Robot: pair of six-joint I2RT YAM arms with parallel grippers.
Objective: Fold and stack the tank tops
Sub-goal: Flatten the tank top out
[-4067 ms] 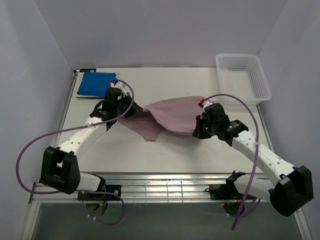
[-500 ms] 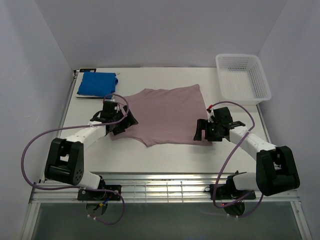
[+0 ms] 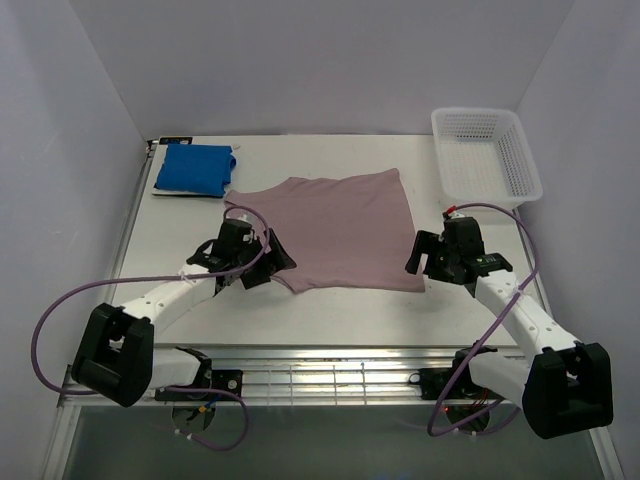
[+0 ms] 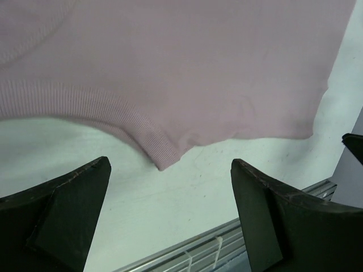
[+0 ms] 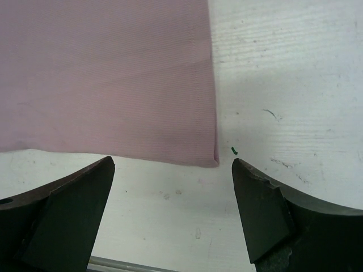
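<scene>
Currently, the pink tank top (image 3: 340, 230) lies flat on the table (image 3: 350, 312); the left gripper (image 4: 170, 164) and right gripper (image 5: 173, 161) stand wide open, empty.

No legible text, labels, brand marks or numbers showed in any view. The pink tank top (image 3: 340, 230), the blue tank top (image 3: 193, 168) and the white basket (image 3: 492, 200) were all plain, with no print or tag I could read.
</scene>
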